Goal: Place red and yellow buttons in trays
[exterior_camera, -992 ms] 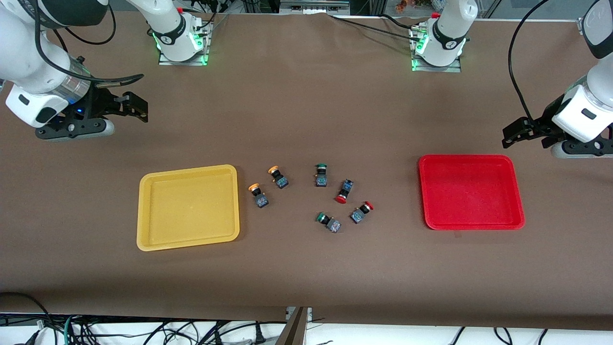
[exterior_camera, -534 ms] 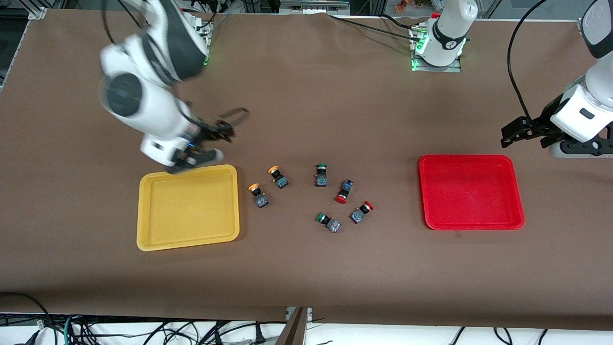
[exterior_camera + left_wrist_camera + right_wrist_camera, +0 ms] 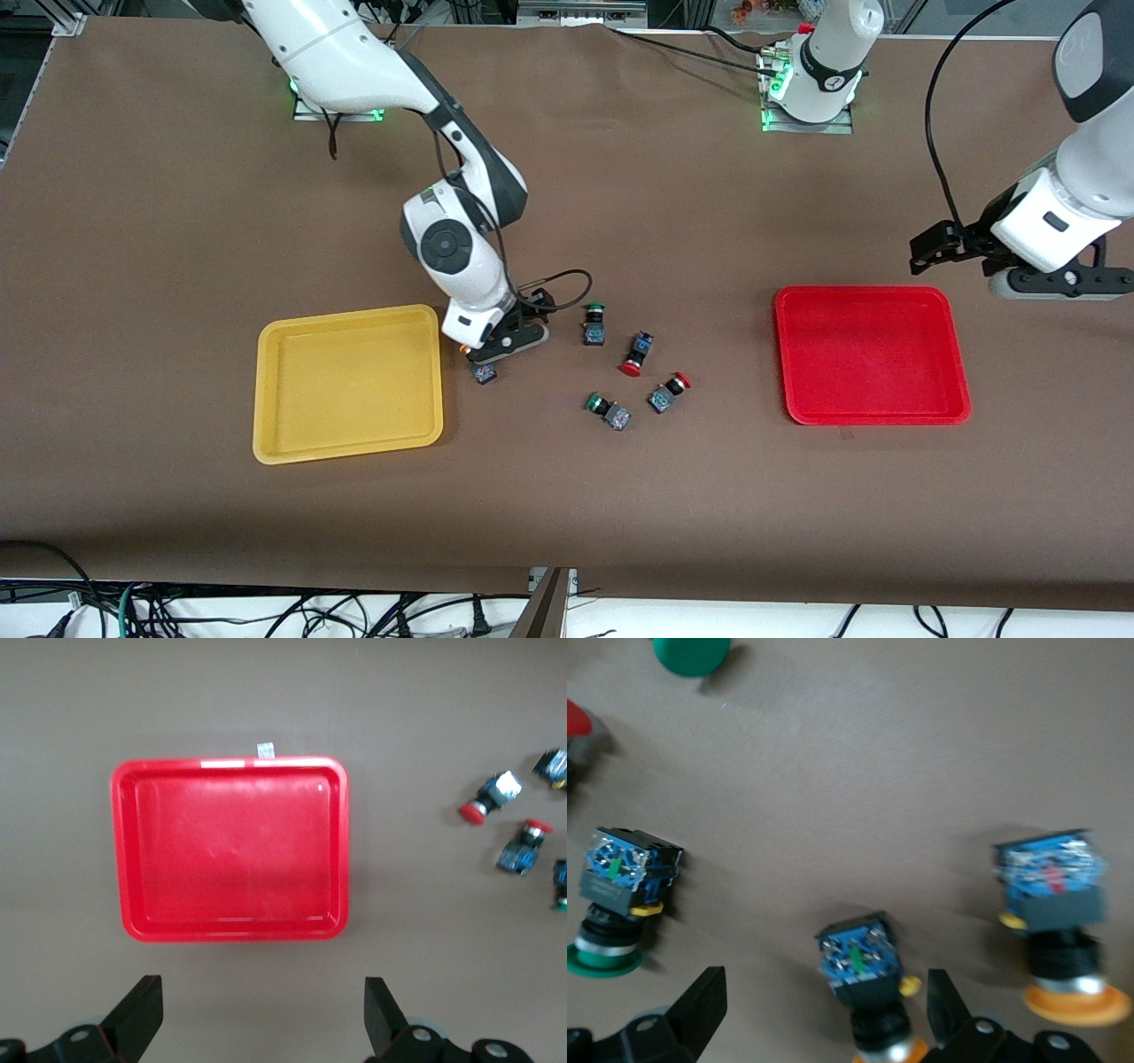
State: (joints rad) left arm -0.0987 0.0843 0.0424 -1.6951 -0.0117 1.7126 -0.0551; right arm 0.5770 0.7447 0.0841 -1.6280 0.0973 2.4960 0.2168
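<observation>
My right gripper is open, low over the two yellow buttons beside the yellow tray. In the right wrist view its fingers straddle one yellow button, apart from it, and the second yellow button lies just outside one finger. In the front view only that second button's body shows. Two red buttons lie mid-table. My left gripper is open and empty, held above the table beside the red tray, which is empty in the left wrist view.
Two green-capped switches lie among the red buttons; both show in the right wrist view. The yellow tray is empty. The red buttons also show in the left wrist view.
My right arm has swung from its end of the table, past the yellow tray's corner, down over the yellow buttons. My left gripper has shifted slightly toward mid-table.
</observation>
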